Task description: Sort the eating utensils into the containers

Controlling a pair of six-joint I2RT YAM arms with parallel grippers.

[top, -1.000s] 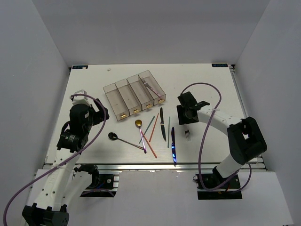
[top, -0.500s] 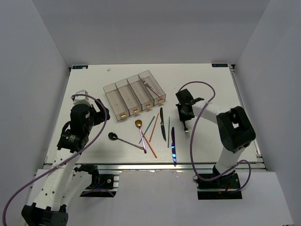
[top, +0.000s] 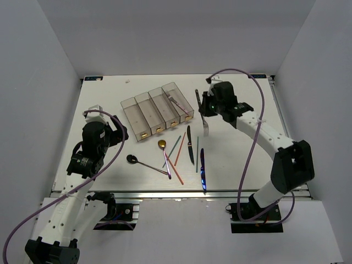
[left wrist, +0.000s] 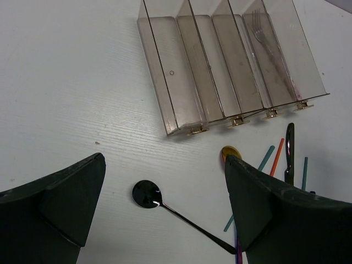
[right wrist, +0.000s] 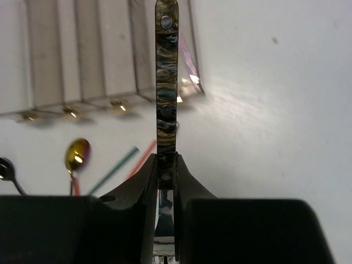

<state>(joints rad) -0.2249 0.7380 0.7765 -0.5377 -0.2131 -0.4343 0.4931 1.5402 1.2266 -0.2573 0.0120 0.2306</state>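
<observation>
Right gripper (right wrist: 166, 171): pinching a fork (right wrist: 166, 82) by its handle, near the bins (left wrist: 190, 66).
Left gripper (left wrist: 163, 165): spread wide, holding nothing.

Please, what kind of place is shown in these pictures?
Probably a robot test cell in a laboratory: a white table enclosed by plain grey walls, a left arm and a right arm bolted at its near edge, and cutlery laid out beside clear bins.

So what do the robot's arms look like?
The left arm and right arm are white tubes with chunky black joints. A purple cable loops along each. The left hand and right hand are black, with two thick fingers.
</observation>
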